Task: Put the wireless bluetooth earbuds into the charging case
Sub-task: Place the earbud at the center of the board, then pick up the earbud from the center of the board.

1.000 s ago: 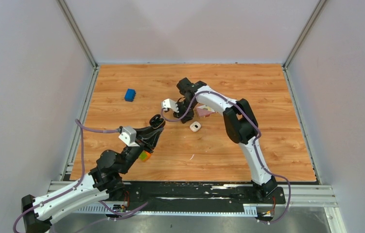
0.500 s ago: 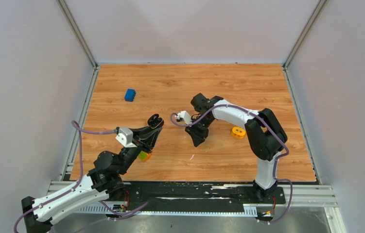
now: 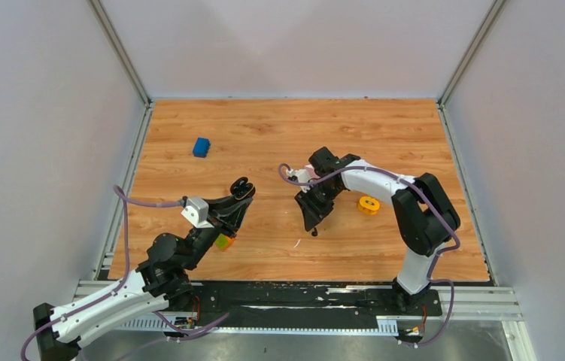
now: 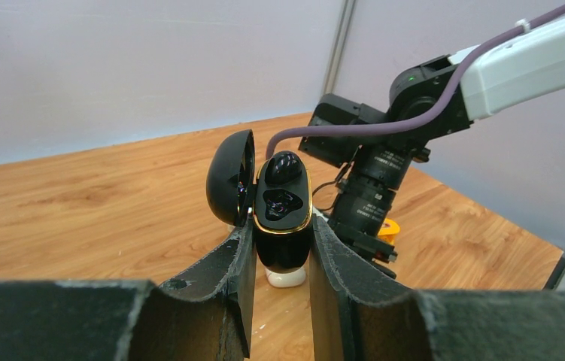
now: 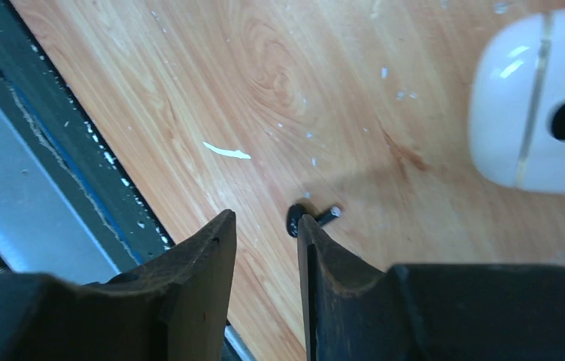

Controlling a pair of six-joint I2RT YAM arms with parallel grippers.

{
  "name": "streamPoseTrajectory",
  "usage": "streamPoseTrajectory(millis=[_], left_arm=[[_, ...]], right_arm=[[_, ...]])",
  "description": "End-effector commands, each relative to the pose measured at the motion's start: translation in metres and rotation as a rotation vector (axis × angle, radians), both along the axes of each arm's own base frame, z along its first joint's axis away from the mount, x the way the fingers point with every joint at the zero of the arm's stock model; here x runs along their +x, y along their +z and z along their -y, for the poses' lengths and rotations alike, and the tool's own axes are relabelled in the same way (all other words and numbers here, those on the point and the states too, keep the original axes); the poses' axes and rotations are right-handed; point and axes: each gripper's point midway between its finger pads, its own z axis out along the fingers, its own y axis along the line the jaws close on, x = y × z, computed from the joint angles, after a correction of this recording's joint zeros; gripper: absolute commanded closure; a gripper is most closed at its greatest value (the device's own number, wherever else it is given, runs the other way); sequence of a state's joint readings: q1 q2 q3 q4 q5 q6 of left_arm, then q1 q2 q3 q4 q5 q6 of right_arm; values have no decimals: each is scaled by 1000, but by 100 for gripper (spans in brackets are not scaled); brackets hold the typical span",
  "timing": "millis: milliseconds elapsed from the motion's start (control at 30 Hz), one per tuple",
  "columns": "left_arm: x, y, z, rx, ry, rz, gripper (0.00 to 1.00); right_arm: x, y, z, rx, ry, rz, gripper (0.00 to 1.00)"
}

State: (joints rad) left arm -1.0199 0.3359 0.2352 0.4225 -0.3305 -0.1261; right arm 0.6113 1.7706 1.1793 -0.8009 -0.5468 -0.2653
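My left gripper (image 4: 280, 226) is shut on the black charging case (image 4: 283, 241) and holds it upright above the table, lid (image 4: 230, 178) swung open to the left. A glossy black earbud (image 4: 283, 167) sits in the upper slot; the lower slot (image 4: 280, 203) looks empty. In the top view the case (image 3: 242, 186) is left of centre. The other earbud (image 5: 294, 220), black with a whitish-tipped stem, lies on the wood just past my right gripper's (image 5: 264, 222) right fingertip. That gripper is open and empty, low over the table (image 3: 313, 220).
A white oval case-like object (image 5: 542, 105) lies close beyond the earbud, and shows behind the black case (image 4: 287, 278). A yellow ring (image 3: 369, 204) lies right of the right wrist. A blue block (image 3: 202, 147) is far left. A green-orange piece (image 3: 224, 241) lies under the left arm.
The right arm has swung from the far middle toward the near side and now hangs low over the loose earbud, uncovering the yellow ring. The left arm and case have stayed put.
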Motion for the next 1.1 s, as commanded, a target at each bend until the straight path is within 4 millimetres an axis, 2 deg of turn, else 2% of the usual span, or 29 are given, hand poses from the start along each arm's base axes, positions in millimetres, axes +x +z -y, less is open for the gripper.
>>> streamPoseTrajectory(millis=[0,67,167,267,367,533,600,800,1067], left_arm=[[-2,19,-2,-33,0,23,100],[-1,19,-3,-29,2,23,100],[-1,17,-2,-27,4,20,100],[-1,16,-2,-31,3,19,100],[-1,19,-3,-33,3,24,100],[0,17,-4,-20,14,19,100],[1,16,-4,-15,17,17,100],[3,13,-1,-10,20,9,100],[4,11,1,-1,18,5,100]], right_arm=[[-7,12,-26,96,-1,-123,63],[-1,24,-24,104,63,-84,63],[4,53,-21,206,213,-2,65],[16,61,-9,248,444,259,63],[26,47,8,223,668,535,60],[35,15,24,159,868,747,60],[30,3,25,167,933,757,61],[22,-12,14,179,1044,737,60],[14,-30,10,145,1135,665,59]])
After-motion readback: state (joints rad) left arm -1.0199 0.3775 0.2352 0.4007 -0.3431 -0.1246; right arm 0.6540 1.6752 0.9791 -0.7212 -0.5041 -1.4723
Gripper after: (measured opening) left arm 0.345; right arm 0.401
